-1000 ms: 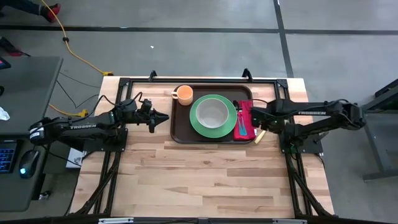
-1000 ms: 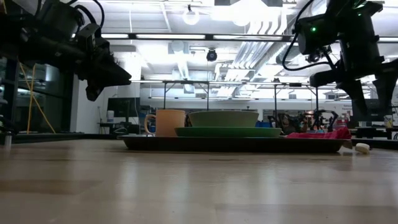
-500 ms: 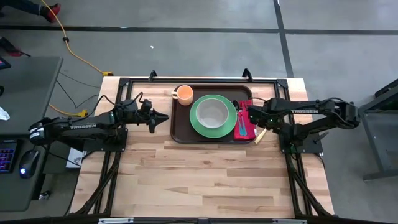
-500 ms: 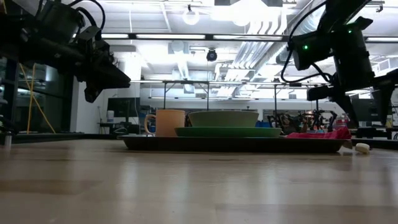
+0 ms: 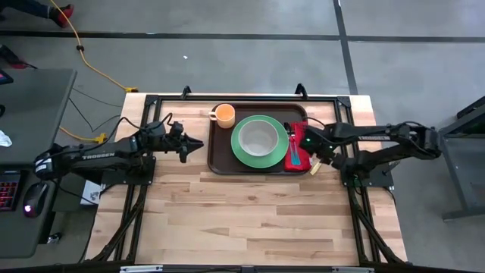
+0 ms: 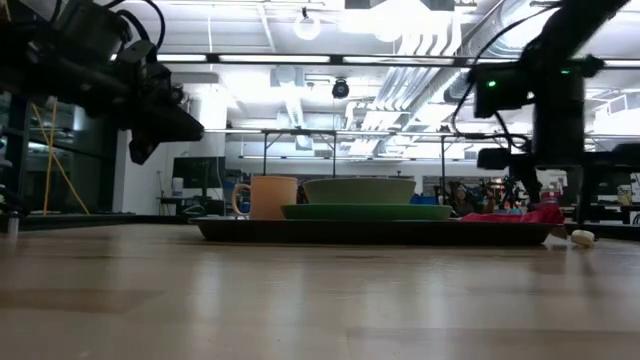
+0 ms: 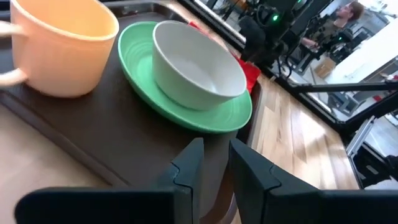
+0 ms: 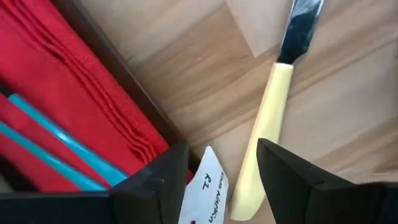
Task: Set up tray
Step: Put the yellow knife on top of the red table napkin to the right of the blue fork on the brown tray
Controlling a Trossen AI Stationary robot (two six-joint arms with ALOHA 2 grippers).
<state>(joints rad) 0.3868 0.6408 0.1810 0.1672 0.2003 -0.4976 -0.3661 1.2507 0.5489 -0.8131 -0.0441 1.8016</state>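
A: Pale wood forms the tabletop [image 5: 250, 220]; nearest the viewer it is bare planking. What lies beyond?

B: The tray [image 5: 221, 155], dark brown with a raised rim, sits toward the far edge at mid-width. On it stand a green plate [image 5: 244, 155] bearing a pale bowl [image 5: 260, 136], and at the far left corner a peach cup [image 5: 224, 114]. A red napkin [image 5: 303, 152] lies at the tray's right end with a teal-handled utensil [image 5: 294, 150] upon it.

A: And off the tray?

B: A knife with a cream handle [image 8: 264, 130] rests on the wood just beside the tray's right rim, blade pointing away from the camera in the right wrist view.

A: State of each claw?

B: The right claw [image 8: 217, 165] hovers above the tray's right rim, between napkin and knife handle, fingers partly open and holding nothing. The left claw [image 7: 216, 168] is poised just left of the tray, aimed at it; its fingers stand a narrow gap apart, with nothing between them.

A: Farthest?

B: A grey floor with a yellow cable [image 5: 83, 53].
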